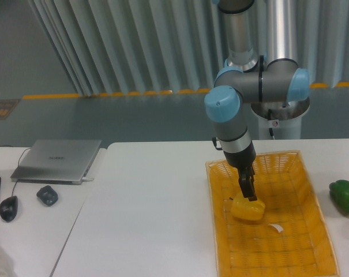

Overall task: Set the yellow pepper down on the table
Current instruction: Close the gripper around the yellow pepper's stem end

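The yellow pepper lies inside the woven basket, toward the basket's left wall and roughly midway along it, with the basket occupying the right part of the surface. The pincer is directly on top of the pepper, at or touching its upper side; the fingers are too small and dark to resolve, so whether they are spread or clamped on the pepper cannot be determined. Primary risk: the pepper is glossy and lumpy, so an off-centre grip is likely to let it rotate or slip out during lifting and drop back into the basket. Secondary risk: the left wall is close, so an insufficient lift before travelling toward the bare surface could snag the pepper or drag the lightweight basket. A green pepper rests near the right edge, well apart from the pincer.
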### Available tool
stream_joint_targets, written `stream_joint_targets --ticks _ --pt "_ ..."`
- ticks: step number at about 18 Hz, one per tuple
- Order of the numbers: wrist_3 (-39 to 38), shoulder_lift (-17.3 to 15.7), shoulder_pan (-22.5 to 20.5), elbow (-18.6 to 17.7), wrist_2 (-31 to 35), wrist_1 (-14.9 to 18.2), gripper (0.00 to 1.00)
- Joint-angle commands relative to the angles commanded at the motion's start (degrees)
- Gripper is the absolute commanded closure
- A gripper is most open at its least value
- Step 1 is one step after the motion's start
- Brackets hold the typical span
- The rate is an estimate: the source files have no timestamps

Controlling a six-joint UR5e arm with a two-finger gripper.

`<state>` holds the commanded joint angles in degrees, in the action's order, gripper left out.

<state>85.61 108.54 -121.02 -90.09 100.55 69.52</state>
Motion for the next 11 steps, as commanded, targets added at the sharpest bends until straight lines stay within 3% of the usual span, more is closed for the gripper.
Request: stream_joint_targets --ticks 11 --pt "1.8 3.3 0.5 -0.3 0.4 -0.4 0.00"
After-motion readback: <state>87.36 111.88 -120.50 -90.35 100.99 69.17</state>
